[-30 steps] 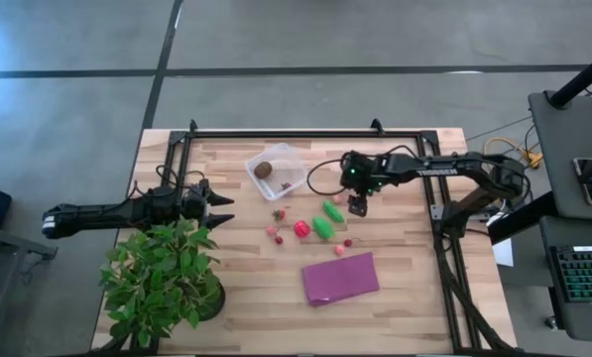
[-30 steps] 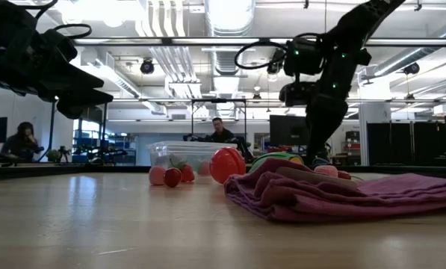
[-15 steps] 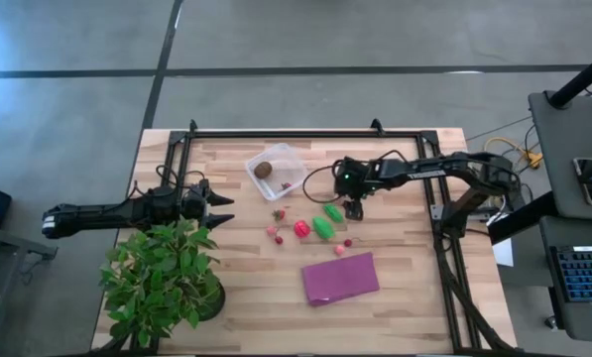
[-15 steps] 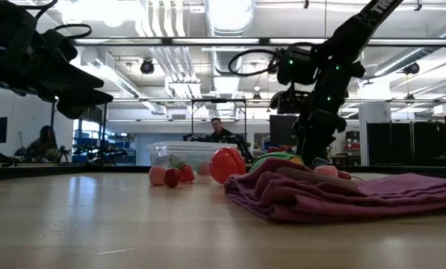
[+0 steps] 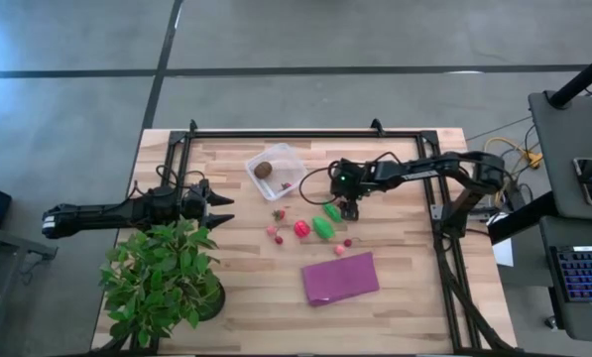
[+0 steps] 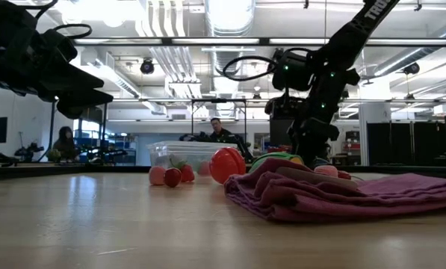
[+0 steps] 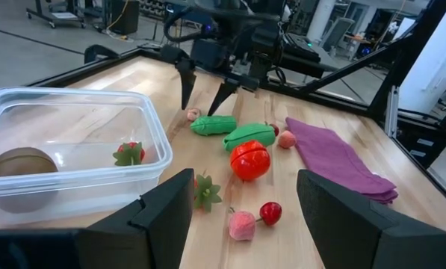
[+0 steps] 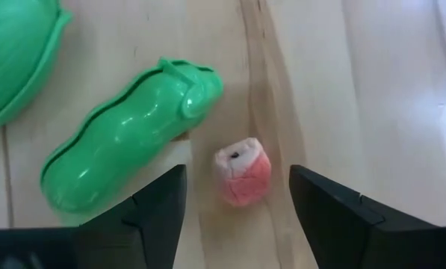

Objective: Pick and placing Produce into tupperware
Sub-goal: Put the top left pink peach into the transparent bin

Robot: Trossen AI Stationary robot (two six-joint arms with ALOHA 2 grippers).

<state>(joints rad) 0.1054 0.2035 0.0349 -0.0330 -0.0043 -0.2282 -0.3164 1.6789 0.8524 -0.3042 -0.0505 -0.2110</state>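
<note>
The clear square tupperware [image 5: 278,171] stands at the table's far middle and holds a brown ball [image 5: 263,169] and a small strawberry [image 7: 131,153]. Loose produce lies on the table near it: two green pods [image 5: 333,210] [image 5: 322,227], a red tomato [image 5: 301,229], small pink pieces and a cherry [image 5: 348,242]. My right gripper [image 5: 349,208] is open and points down, with one finger on either side of a small pink piece [image 8: 242,171] beside a green pod [image 8: 125,157]. It also shows in the left wrist view [image 7: 204,101]. My left gripper [image 5: 221,208] waits open at the table's left.
A folded purple cloth [image 5: 340,279] lies toward the near edge, right of centre. A leafy potted plant [image 5: 162,278] stands at the near left corner, close under my left arm. A black frame [image 5: 305,132] runs along the table's far and side edges.
My right gripper has moved toward the table's left edge and down, coming over the small pink piece beside the green pod. The produce and the tupperware have stayed where they were.
</note>
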